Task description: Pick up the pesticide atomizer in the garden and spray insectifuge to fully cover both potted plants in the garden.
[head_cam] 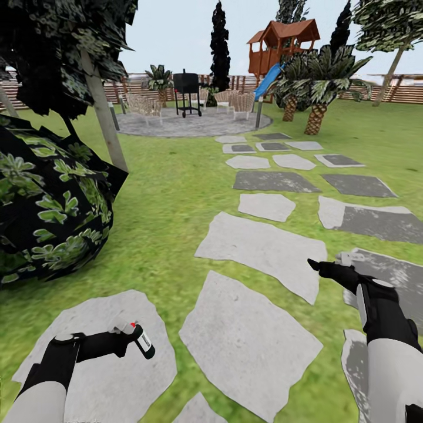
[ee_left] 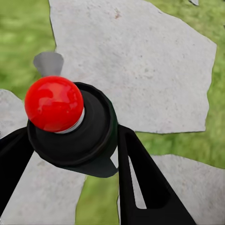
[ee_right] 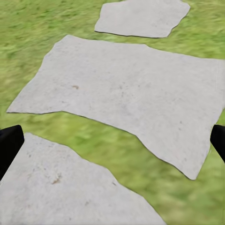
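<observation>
Upright, pesticide atomizer (head_cam: 143,343) gripped by left hand (head_cam: 122,339), red top up, right hand (head_cam: 314,265) spread wide.

Your head camera looks forward and down over the stepping stones (head_cam: 258,247) toward the far paved patch (head_cam: 194,123), while each wrist camera sits close above its own gripper, staring down at a different stretch of near stones and lawn (ee_right: 37,28).

Even, bright daylight with no visible source. Renders are soft. The stones (head_cam: 258,341) carry dark grey shadow patches farther along the path. The tree (head_cam: 53,200) foliage renders dark and blocky. No glare.
</observation>
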Robot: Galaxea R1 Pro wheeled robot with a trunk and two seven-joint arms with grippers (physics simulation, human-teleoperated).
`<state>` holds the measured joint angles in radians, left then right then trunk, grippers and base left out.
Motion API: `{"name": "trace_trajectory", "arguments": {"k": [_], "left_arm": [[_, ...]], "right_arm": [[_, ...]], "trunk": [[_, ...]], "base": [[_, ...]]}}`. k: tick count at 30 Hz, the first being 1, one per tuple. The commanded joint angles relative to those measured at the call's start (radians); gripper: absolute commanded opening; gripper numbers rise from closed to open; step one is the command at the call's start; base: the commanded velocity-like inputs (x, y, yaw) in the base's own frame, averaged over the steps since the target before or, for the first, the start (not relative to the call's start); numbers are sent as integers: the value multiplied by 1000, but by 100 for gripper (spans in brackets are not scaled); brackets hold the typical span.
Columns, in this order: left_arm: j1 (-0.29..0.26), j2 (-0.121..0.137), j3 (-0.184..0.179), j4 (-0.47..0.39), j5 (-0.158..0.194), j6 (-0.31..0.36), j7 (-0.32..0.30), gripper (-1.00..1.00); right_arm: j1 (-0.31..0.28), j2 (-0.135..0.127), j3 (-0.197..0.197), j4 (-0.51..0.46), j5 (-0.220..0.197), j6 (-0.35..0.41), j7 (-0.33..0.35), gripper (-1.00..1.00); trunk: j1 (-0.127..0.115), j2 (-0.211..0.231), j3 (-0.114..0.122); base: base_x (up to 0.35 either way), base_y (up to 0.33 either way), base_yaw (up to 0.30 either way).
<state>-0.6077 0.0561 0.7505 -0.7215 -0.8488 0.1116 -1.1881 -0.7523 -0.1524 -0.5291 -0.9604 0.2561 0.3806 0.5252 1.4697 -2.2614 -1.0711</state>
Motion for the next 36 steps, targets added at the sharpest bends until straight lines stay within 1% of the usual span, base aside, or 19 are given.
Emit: {"name": "trace_trajectory", "arguments": {"k": [1,10,13,17,18,19,21,23,26,27,29,31,36], "left_arm": [[-1,-1,4,-1,-4,9,-5,-100],[-1,-1,4,-1,-4,9,-5,-100],[-1,-1,4,-1,-4,9,-5,-100],[-1,-1,4,-1,-4,8,-5,-100],[-1,-1,4,-1,-4,8,-5,-100],[-1,-1,4,-1,-4,8,-5,-100],[-2,-1,4,-1,-4,8,-4,-100],[-1,-1,4,-1,-4,8,-4,-100],[-2,-1,4,-1,-4,8,-4,-100],[-1,-1,4,-1,-4,8,-4,-100],[-2,-1,4,-1,-4,8,-4,-100],[-2,-1,4,-1,-4,8,-4,-100],[-2,0,4,-1,-4,8,-4,-100]], "right_arm": [[-1,0,-3,-1,10,3,9,100],[-1,0,-3,-1,9,1,7,100],[-1,0,-4,30,7,-6,3,100],[-1,0,-5,167,4,-26,3,100],[-1,0,-6,208,3,-45,3,100],[-1,-1,-7,277,2,-89,2,100],[-1,-4,-8,379,1,-163,1,100],[-1,-7,-8,480,1,-218,1,100],[-1,-9,-7,617,2,-250,1,100],[-1,-10,-7,677,2,-255,1,100],[-1,-11,-6,731,3,-259,1,100],[-1,-10,-6,758,3,-260,1,100],[-1,-11,-6,772,3,-261,1,100]], "trunk": [[4,-8,-3],[38,-71,-19],[50,-92,-27],[65,-120,-39],[69,-127,-42],[73,-134,-45],[80,-148,-52],[88,-162,-58],[100,-183,-67],[103,-190,-70],[111,-204,-77],[119,-218,-83],[119,-218,-79]], "base": [[0,0,92],[0,0,86],[0,0,19],[0,0,3],[0,0,0],[0,0,0],[0,0,0],[0,0,0],[0,0,0],[0,0,0],[0,0,0],[0,0,0],[0,0,0]]}}
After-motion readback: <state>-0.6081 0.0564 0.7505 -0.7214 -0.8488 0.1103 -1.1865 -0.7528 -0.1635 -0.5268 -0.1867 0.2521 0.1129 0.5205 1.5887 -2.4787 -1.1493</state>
